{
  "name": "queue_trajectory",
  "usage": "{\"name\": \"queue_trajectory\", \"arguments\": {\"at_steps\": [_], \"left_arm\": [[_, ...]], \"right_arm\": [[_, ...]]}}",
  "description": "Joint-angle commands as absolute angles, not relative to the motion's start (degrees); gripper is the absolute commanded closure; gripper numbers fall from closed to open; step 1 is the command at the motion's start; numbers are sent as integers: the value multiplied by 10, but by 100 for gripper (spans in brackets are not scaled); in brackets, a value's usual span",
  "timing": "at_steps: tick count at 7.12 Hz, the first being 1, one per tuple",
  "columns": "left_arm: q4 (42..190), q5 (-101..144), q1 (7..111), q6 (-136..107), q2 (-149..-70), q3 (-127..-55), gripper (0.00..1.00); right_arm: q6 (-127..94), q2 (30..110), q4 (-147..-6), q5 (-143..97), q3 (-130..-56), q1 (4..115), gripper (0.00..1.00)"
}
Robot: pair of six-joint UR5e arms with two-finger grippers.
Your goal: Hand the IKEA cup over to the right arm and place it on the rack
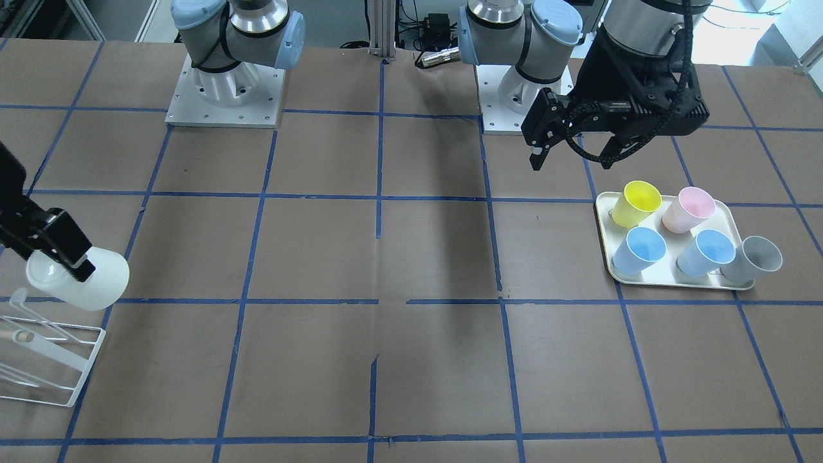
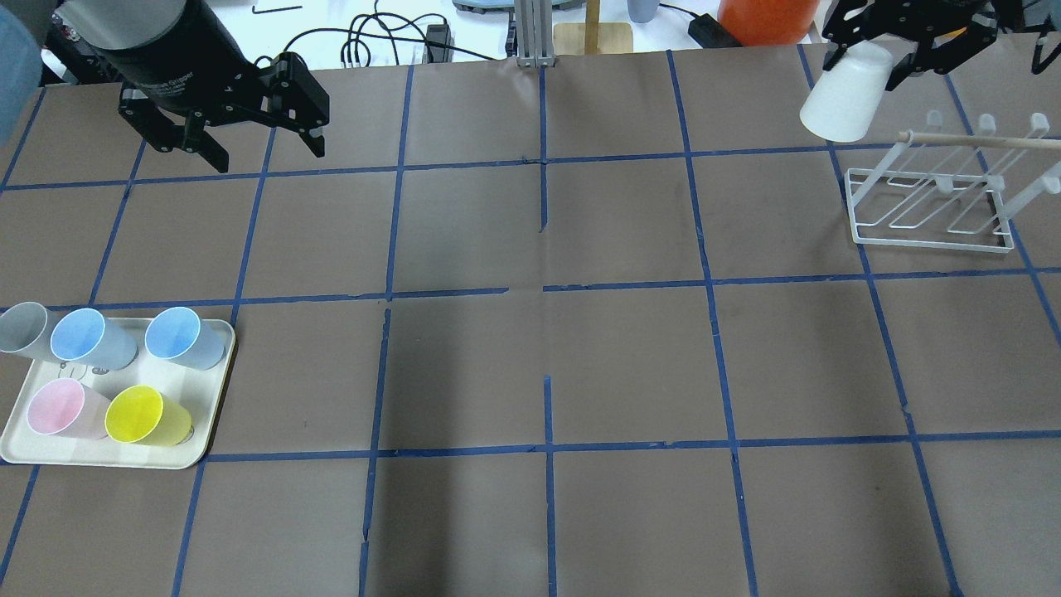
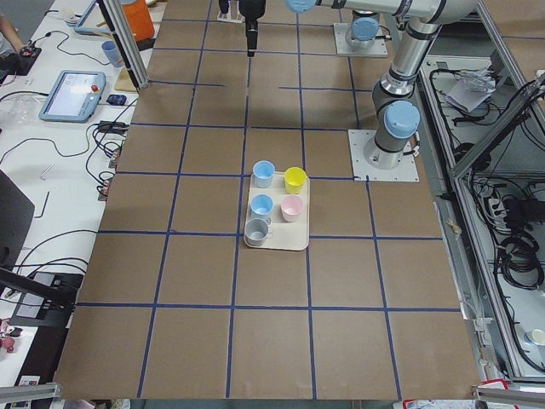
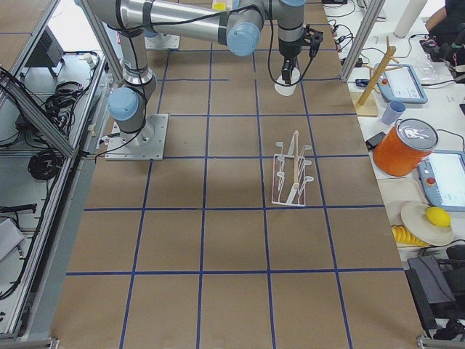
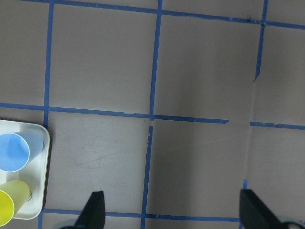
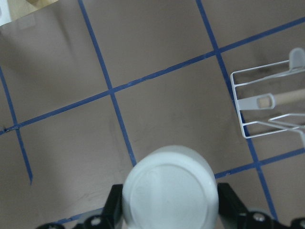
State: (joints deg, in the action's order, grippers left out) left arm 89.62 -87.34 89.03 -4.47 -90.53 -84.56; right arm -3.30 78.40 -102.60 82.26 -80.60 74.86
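Note:
The pale off-white IKEA cup (image 2: pixel 841 104) is held tilted in the air by my right gripper (image 2: pixel 877 56), which is shut on its base end. The cup's base points toward the gripper, and fills the bottom of the right wrist view (image 6: pixel 169 191). The cup hangs just beside the white wire rack (image 2: pixel 932 203), at its end toward the table's middle and not touching it. In the front view the cup (image 1: pixel 87 280) sits above the rack's (image 1: pixel 48 350) corner. My left gripper (image 2: pixel 264 149) is open and empty, high over the table near its own base, apart from the cups.
A cream tray (image 2: pixel 214 398) on my left side holds a grey cup (image 2: pixel 21 327), two blue cups (image 2: pixel 87 338), a pink cup (image 2: pixel 58 409) and a yellow cup (image 2: pixel 145 416). A wooden rod (image 2: pixel 978 139) lies across the rack's prongs. Operator gear lies beyond the far edge.

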Motion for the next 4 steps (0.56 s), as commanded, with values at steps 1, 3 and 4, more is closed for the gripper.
{"name": "queue_trajectory", "arguments": {"at_steps": [1, 3, 4], "left_arm": [[868, -875, 890, -45, -910, -847, 0], [885, -876, 889, -44, -896, -844, 0], [884, -876, 889, -44, -893, -849, 0]], "right_arm": [[49, 761, -1064, 824, -800, 697, 76], [93, 739, -1105, 824, -799, 682, 76], [118, 730, -1127, 823, -799, 666, 76]]}}
